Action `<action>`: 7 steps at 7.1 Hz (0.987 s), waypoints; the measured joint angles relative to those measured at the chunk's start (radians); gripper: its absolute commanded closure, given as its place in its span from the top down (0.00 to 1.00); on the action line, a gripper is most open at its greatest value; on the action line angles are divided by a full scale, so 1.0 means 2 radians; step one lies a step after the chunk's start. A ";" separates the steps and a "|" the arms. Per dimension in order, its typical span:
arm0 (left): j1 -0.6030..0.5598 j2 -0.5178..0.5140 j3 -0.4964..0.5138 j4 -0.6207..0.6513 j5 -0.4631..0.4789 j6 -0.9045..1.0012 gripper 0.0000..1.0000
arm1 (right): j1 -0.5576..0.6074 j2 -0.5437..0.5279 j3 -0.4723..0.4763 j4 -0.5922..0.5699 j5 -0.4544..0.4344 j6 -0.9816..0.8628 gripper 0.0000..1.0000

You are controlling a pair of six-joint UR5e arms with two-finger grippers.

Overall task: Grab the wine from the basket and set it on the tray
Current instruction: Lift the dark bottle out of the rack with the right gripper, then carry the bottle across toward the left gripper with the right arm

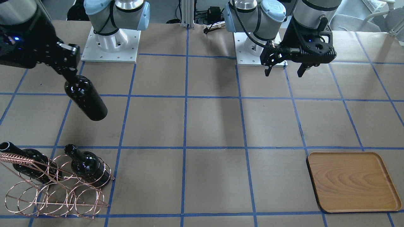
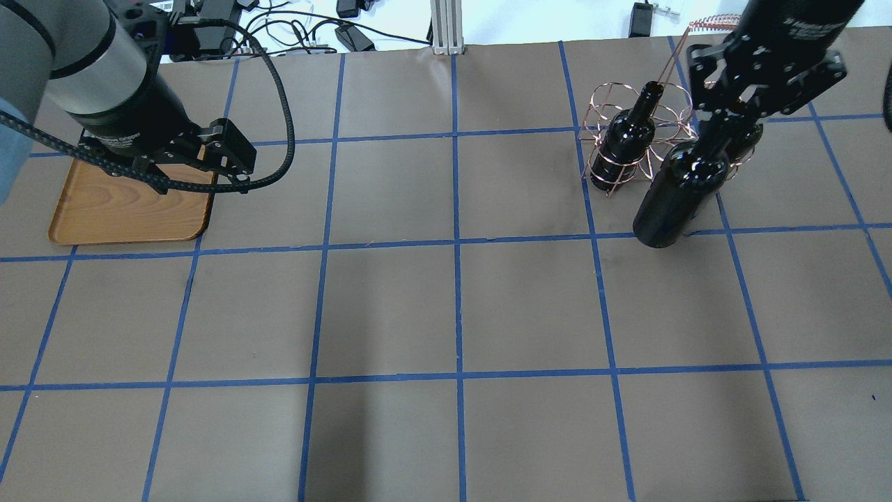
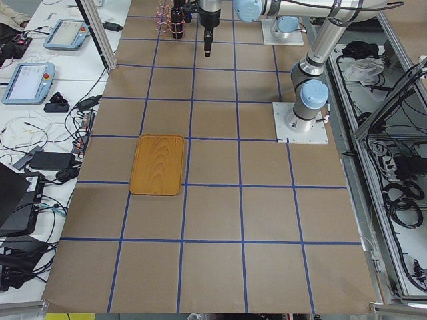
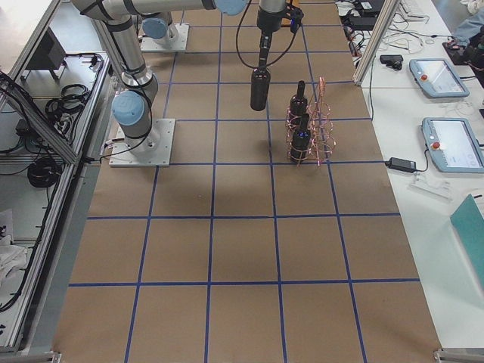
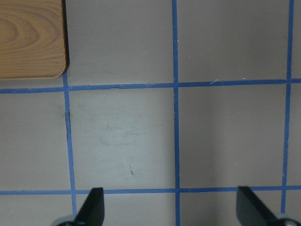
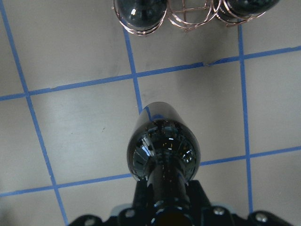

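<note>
The shiny black glass wine bottle (image 1: 86, 99) hung neck-up under the right gripper (image 1: 70, 77). The gripper's two fingers were closed tight on the bottle's thin neck. The bottle's bottom was up off the brown paper table with blue tape lines (image 1: 214, 126). The copper wire basket with round hoops (image 1: 15, 156) stood near this gripper, apart from the bottle, with two more black bottles (image 1: 86, 165) (image 1: 28, 160) in it. The flat brown wooden tray (image 1: 353, 181) lay far from this gripper, close by the left gripper (image 1: 283, 73), which was wide open and held nothing. The carry should probably go slow and level, because smooth glass held by the neck could swing or slip. The bottle should come down softly over the tray's low rim.
</note>
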State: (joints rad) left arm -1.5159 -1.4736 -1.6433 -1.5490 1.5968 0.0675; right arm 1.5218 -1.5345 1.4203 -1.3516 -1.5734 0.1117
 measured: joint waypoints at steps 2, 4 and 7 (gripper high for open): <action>0.009 0.000 0.000 -0.001 0.000 0.001 1.00 | 0.072 0.001 0.033 -0.022 0.008 0.076 0.00; 0.011 0.000 0.000 -0.002 -0.001 0.000 1.00 | 0.141 0.004 0.063 -0.068 0.036 0.164 0.00; 0.011 0.001 0.000 -0.010 0.000 0.000 1.00 | 0.242 0.035 0.081 -0.133 0.041 0.295 0.00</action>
State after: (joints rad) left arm -1.4940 -1.4711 -1.6429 -1.5687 1.5961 0.0675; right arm 2.0053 -1.4641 1.5826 -1.6185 -1.4905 0.7026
